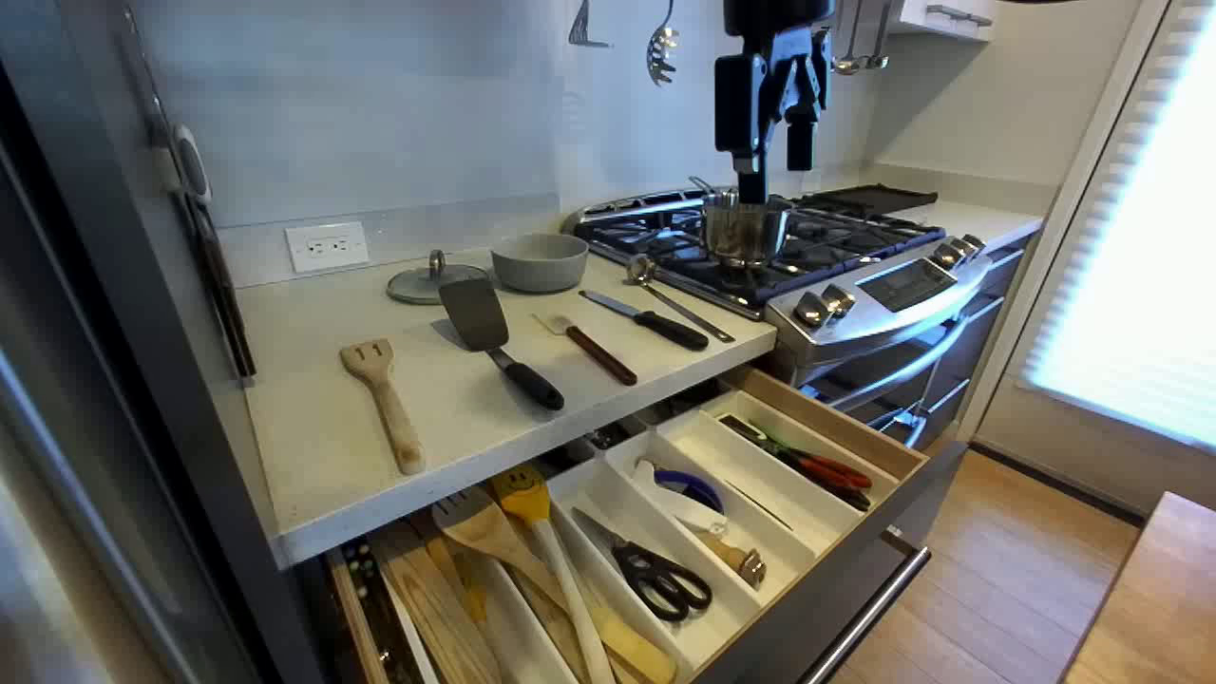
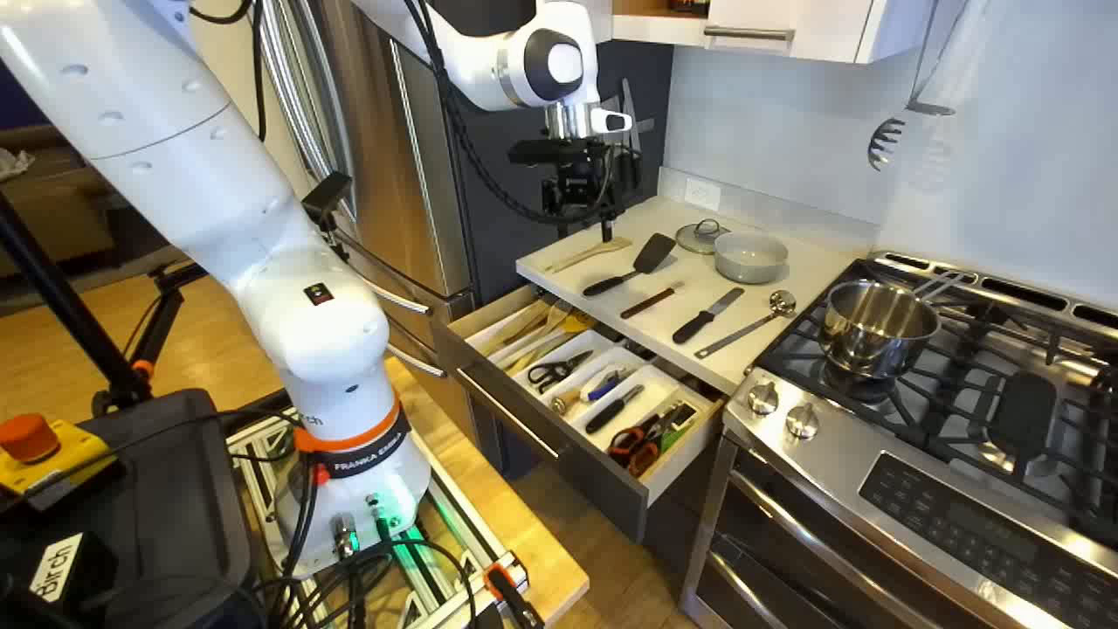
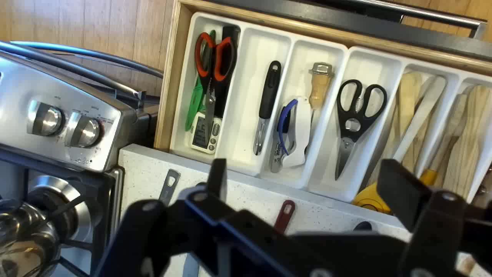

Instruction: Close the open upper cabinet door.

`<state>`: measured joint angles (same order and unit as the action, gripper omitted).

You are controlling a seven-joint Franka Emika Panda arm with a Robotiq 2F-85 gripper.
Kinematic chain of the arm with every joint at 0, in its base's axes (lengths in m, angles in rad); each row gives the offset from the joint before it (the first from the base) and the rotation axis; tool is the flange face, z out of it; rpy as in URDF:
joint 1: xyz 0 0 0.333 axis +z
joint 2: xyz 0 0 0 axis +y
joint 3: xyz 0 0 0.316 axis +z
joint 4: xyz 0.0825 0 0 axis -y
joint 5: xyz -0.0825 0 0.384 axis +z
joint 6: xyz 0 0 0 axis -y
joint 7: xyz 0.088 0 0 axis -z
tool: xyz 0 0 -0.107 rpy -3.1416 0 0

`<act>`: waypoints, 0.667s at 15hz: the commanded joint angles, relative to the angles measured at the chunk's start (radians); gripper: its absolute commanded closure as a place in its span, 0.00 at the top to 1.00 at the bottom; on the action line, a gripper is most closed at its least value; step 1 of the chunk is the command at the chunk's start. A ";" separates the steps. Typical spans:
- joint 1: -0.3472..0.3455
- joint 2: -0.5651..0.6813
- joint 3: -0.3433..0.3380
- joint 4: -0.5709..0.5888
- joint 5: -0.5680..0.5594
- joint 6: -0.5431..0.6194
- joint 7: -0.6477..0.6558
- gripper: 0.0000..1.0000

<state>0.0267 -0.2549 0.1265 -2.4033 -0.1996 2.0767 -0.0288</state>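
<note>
1. Since the cabinet shows its inside at the top edge of an exterior view, closing is judged not done.
2. Its open door cannot be made out; the panel alongside appears closed.
3. The gripper stands wide, holding nothing, well apart from the cabinet.
4. Judged outstanding: reach, push, check.

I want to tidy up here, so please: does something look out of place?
Yes: in the open drawer, the red-handled scissors lie across what looks like a digital timer, which seems careless storage.
</note>
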 commanded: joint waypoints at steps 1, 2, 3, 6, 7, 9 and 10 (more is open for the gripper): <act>0.016 0.001 -0.015 0.001 -0.004 -0.002 0.003 1.00; 0.016 0.001 -0.015 0.001 -0.004 -0.002 0.003 1.00; 0.016 0.001 -0.015 0.001 -0.004 -0.002 0.003 1.00; 0.027 -0.015 -0.018 -0.004 0.032 0.050 0.004 1.00; 0.037 -0.033 -0.016 -0.004 0.053 0.083 0.004 1.00; 0.070 -0.090 -0.007 0.004 0.115 0.142 -0.007 1.00; 0.090 -0.131 0.002 0.011 0.133 0.152 -0.012 1.00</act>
<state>0.0622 -0.2826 0.1247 -2.3894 -0.1331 2.1958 -0.0279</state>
